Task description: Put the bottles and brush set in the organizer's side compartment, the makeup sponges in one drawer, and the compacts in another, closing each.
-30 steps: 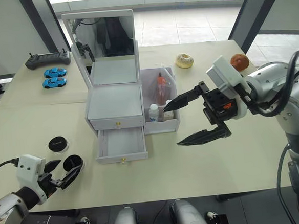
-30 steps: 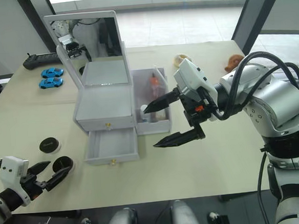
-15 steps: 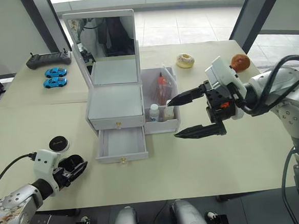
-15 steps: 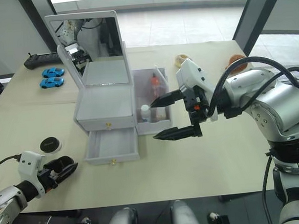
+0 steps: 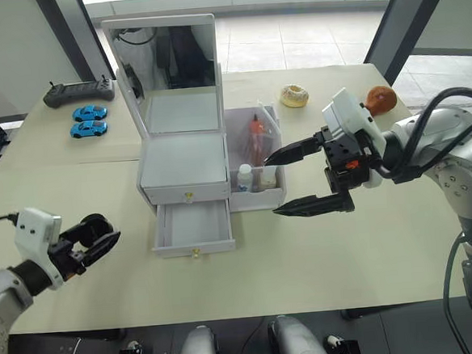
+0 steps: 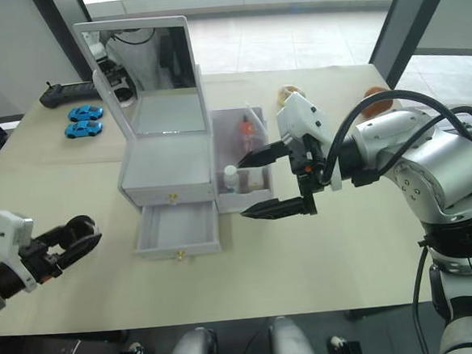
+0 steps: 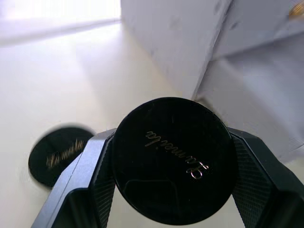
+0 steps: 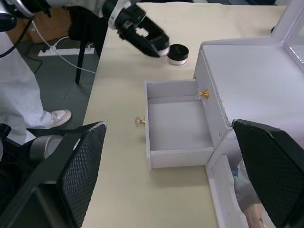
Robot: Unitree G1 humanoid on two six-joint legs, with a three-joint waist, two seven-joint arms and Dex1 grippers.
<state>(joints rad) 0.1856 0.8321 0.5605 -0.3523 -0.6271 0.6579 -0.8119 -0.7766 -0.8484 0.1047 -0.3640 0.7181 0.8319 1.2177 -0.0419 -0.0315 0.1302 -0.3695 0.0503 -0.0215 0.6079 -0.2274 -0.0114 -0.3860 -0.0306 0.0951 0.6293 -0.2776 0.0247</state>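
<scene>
My left gripper (image 5: pixel 97 235) is shut on a round black compact (image 7: pixel 173 152) with a gold script mark, held just above the table left of the organizer (image 5: pixel 182 160). A second compact (image 7: pixel 57 156) lies on the table beneath it. The organizer's lower drawer (image 5: pixel 192 227) stands open and empty; the upper drawer (image 5: pixel 183 183) is shut. The side compartment (image 5: pixel 274 195) holds two bottles and the brush set (image 5: pixel 255 135). My right gripper (image 5: pixel 271 185) hovers open, fingertips by the compartment's right side. The makeup sponges are out of view.
A doughnut (image 5: pixel 293 96) and an orange-brown round thing (image 5: pixel 379 98) lie at the back right. Two blue toy cars (image 5: pixel 86 121) and a black controller (image 5: pixel 78 92) sit at the back left. A person's leg and shoe (image 8: pixel 28 102) stand off the table's left side.
My left gripper closed on the compact and lifted it off the table. The right gripper moved slightly toward the side compartment, then held still.
</scene>
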